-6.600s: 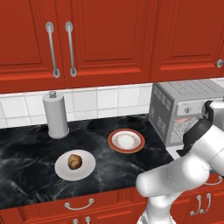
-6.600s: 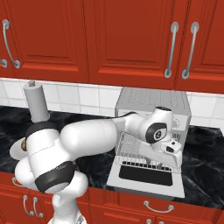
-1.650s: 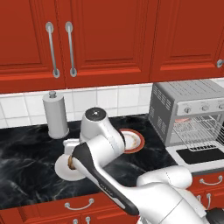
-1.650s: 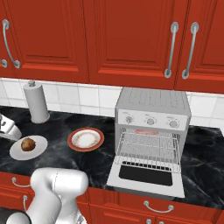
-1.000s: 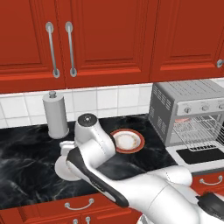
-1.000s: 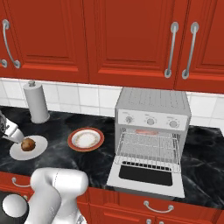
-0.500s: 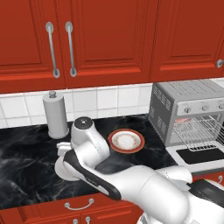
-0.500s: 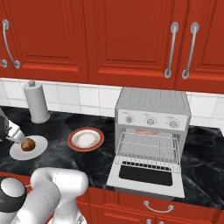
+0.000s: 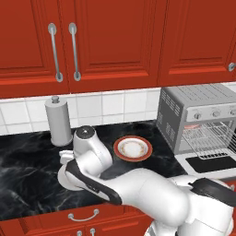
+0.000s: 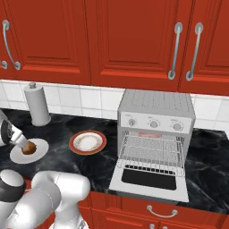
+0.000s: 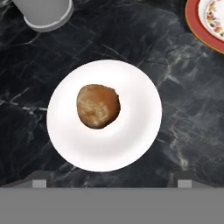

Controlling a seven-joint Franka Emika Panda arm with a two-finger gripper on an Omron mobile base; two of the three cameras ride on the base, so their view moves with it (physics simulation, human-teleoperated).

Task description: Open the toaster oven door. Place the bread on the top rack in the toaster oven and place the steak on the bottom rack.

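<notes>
My fingers (image 11: 39, 182) stand spread as wide as they go, with nothing between them. I hang over the bread (image 11: 98, 106), which lies a little off-centre on a white plate (image 11: 131, 144). My tips sit wider than the roll and about as wide as the plate. Bare white rim rings the roll all round, so there is room on each side of it.

From the right base view my gripper (image 10: 20, 142) is at the far left of the counter (image 10: 103, 163), just beside the bread (image 10: 29, 147) and touching or nearly touching it; I cannot tell which. The paper towel roll (image 10: 37, 105) stands behind the plate near the wall, apart from it. A red-rimmed plate (image 10: 87, 142) lies to the right with dark counter between the two plates. There is no steak on it.

Further right the oven (image 10: 155, 125) stands against the wall with its door (image 10: 151, 179) dropped flat, hanging out over the counter's front edge. The top rack (image 10: 154, 145) and the bottom rack (image 10: 152, 164) both show inside, with the steak on one of them. The stretch from the red-rimmed plate to the oven mouth is open counter.

The counter is black marble with pale veins. White tile runs behind it, with red cabinets (image 9: 106, 41) above and red drawers below.
</notes>
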